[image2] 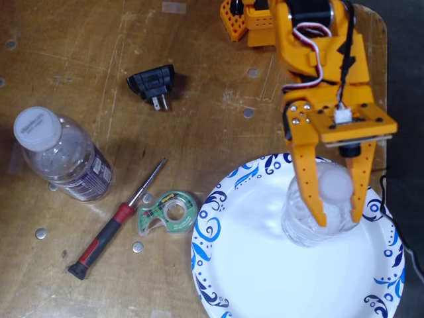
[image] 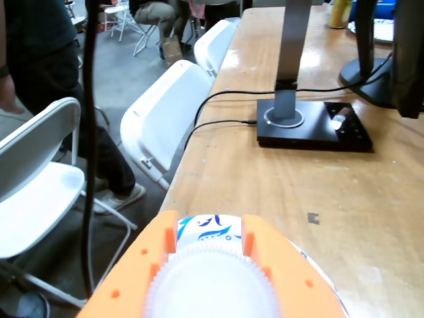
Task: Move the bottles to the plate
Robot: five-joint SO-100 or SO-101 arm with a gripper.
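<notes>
1. across the wooden counter, the plate fills the lower right of the fixed view.
2. upright on the plate stands one bottle, long axis vertical, straight below the gripper.
3. its fingers straddle the bottle's white cap; they clamp it.
4. far left, the other bottle with the dark label waits well off the plate.
</notes>
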